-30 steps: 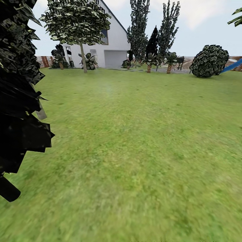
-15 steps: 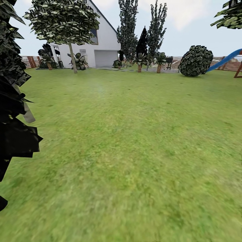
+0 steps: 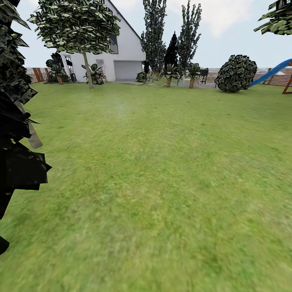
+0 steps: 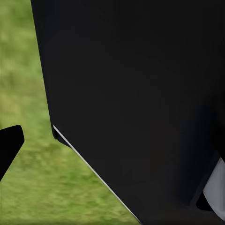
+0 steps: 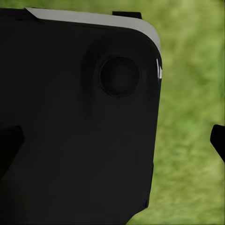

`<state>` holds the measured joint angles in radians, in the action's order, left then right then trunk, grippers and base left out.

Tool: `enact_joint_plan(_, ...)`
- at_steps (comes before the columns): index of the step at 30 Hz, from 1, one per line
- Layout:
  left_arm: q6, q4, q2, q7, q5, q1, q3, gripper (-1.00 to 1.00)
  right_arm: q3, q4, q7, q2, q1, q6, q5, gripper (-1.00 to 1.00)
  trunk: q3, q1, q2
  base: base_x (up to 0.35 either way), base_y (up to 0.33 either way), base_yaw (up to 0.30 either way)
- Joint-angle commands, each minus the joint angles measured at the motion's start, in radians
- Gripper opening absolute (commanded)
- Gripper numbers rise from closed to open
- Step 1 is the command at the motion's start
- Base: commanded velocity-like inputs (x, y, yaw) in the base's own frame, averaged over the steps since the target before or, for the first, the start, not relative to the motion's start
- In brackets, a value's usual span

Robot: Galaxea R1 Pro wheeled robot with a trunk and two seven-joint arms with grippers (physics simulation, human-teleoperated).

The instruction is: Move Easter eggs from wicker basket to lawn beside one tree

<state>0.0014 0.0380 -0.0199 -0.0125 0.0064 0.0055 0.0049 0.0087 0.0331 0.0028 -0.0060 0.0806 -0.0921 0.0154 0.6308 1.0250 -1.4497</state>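
The lawn [image 3: 162, 182] spreads wide and green in front of me in the head view. A tree stands close at the view's left, with its pale trunk [image 3: 34, 138] behind dark jagged leaf panels [image 3: 16, 170]. Another tree [image 3: 86, 69] with a pale trunk stands far off before the house. The wicker basket and the Easter eggs are out of view. In the left wrist view, one dark fingertip [image 4: 9, 146] of my left gripper [image 4: 112, 145] sits at the picture's edge. My right gripper [image 5: 112, 143] is open over grass, its fingertips [image 5: 218, 140] far apart, nothing between them.
A white house [image 3: 125, 56] and tall dark conifers [image 3: 156, 36] line the far side. A round black-and-green bush [image 3: 236, 74], short palms [image 3: 192, 78] and a blue slide [image 3: 271, 72] stand at the back right. Black robot bodywork [image 4: 140, 93] blocks much of both wrist views.
The camera swung right between one second and half a second ago, so the whole garden slid left and the slide came further into view. Nothing has changed since.
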Motion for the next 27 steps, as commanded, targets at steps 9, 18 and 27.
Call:
enact_joint_plan(9, 0.0, 0.002, 0.0, -0.001, 0.001, 0.001, 0.001, 1.0, 0.0, -0.001, 0.0, 0.0, 0.001, -0.006, 0.001, 1.0, -0.003, 0.0, 0.0, 0.0, 0.0, -0.094)
enact_joint_plan(18, 0.0, 0.002, 0.001, -0.001, 0.001, 0.001, 0.001, 1.0, 0.002, -0.001, 0.0, 0.004, 0.001, -0.006, 0.003, 1.0, -0.003, 0.0, 0.0, 0.173, 0.0, -0.005)
enact_joint_plan(27, 0.0, 0.002, 0.002, -0.001, 0.001, 0.001, 0.001, 1.0, 0.003, -0.001, 0.0, 0.004, 0.0, -0.006, 0.003, 1.0, -0.003, 0.0, 0.0, 0.321, 0.0, 0.0)
